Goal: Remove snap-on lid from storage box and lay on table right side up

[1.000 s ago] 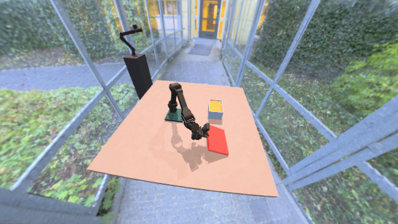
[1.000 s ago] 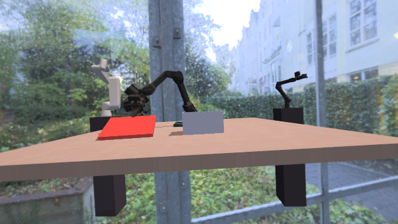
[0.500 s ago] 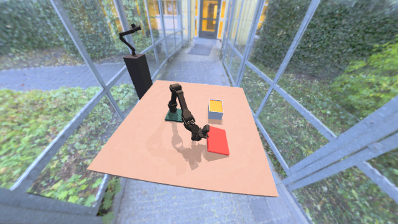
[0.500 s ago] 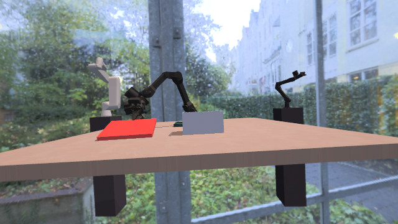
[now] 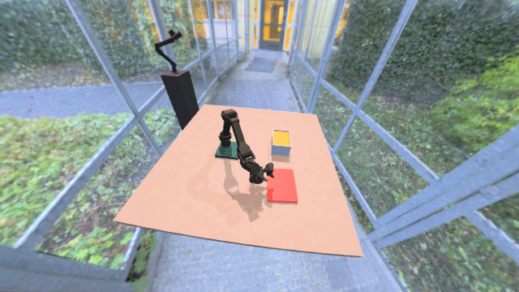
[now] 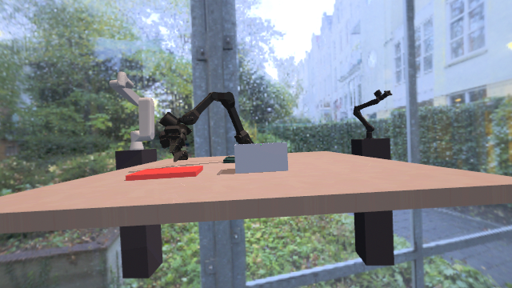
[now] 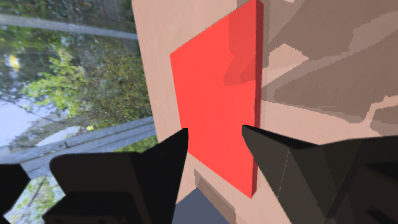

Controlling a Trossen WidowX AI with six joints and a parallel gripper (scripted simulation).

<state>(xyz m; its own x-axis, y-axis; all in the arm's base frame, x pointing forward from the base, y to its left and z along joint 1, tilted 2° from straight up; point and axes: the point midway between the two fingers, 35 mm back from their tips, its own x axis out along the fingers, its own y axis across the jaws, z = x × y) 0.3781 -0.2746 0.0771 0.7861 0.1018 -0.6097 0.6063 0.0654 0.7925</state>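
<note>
The red lid (image 5: 282,188) (image 6: 164,172) (image 7: 215,95) lies flat on the table, its smooth face up, in front of the box in the top view. The blue-grey storage box (image 5: 280,151) (image 6: 261,158) (image 7: 197,210) stands upright and uncovered, its yellow inside showing in the top view. My gripper (image 5: 268,178) (image 6: 178,158) (image 7: 214,130) is open and empty, a little above the lid near its arm-side edge. In the wrist view the fingertips are apart, with the red face beyond them.
The table (image 5: 182,203) (image 6: 320,180) carries my arm's dark green base plate (image 5: 226,151) (image 6: 229,159), left of the box in the top view. A black arm (image 5: 164,46) (image 6: 362,116) and a white arm (image 6: 146,118) stand on separate pedestals beyond the table.
</note>
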